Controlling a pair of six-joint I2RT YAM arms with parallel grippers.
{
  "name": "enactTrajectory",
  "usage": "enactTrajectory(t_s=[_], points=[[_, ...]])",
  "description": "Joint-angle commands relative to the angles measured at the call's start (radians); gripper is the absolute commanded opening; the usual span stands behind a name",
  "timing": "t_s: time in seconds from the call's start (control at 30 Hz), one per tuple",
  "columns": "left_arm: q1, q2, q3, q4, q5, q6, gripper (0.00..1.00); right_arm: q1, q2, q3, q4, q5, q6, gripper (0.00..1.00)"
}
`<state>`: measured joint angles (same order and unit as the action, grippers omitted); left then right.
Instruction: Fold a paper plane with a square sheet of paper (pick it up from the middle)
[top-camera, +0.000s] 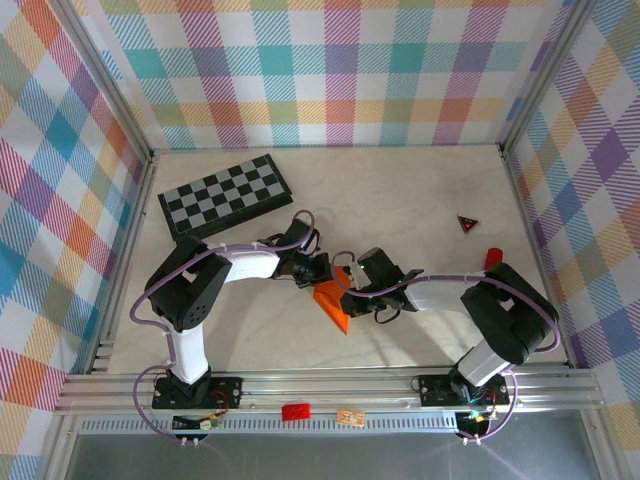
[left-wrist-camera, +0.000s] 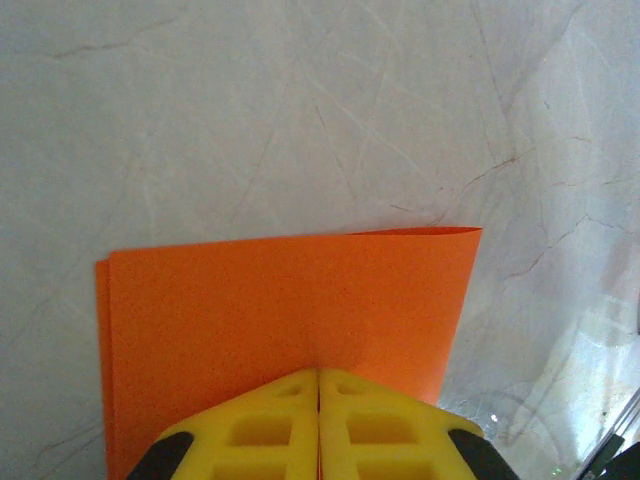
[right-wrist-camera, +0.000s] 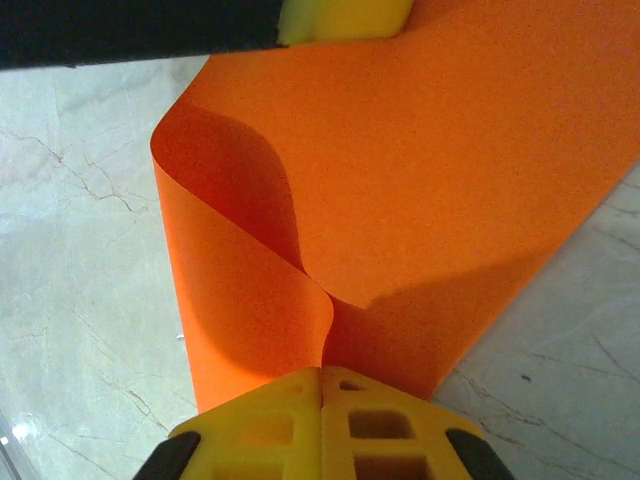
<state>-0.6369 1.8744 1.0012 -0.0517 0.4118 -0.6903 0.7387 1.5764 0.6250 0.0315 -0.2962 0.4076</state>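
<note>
Paper: square sheet of paper (left-wrist-camera: 280, 300), thin, limp, doubled over; likely creases readily.
Grip: right gripper (right-wrist-camera: 322, 374) clamped on its edge, left gripper shut against its face.

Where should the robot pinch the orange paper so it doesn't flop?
I'd say at a thin edge, coming in flat along the sheet from the side. The orange paper curls and is bent over on itself, so only its edges fit between jaws. The right gripper pinches an edge like that.
</note>
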Motion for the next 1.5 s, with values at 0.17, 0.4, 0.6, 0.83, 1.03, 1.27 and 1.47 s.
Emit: enactTrajectory(t_s=[0.17,0.4,0.6,0.83,1.03,1.27,1.47], points=[[-0.002,-0.046,0.041,-0.119,-0.076,0.027,0.14,-0.006,0.025,0.005,-0.004,0.015,0.002,0.07],[-0.001,-0.170,0.025,-0.143,-0.136,0.012,0.23,-0.005,0.029,-0.005,0.028,0.020,0.023,0.06],[0.011,-0.308,-0.096,-0.040,-0.109,-0.078,0.20,-0.005,0.040,-0.002,0.040,0.038,0.033,0.06],[0.009,-0.380,-0.312,0.258,0.013,-0.305,0.10,-0.005,0.039,-0.002,0.046,0.069,0.049,0.06],[-0.014,-0.393,-0.366,0.269,0.003,-0.348,0.07,-0.006,0.043,-0.005,0.054,0.074,0.055,0.06],[-0.063,-0.325,-0.345,0.300,-0.002,-0.351,0.07,-0.007,0.049,-0.003,0.060,0.068,0.054,0.06],[-0.082,-0.293,-0.337,0.267,-0.031,-0.350,0.06,-0.007,0.052,0.003,0.058,0.063,0.054,0.07]])
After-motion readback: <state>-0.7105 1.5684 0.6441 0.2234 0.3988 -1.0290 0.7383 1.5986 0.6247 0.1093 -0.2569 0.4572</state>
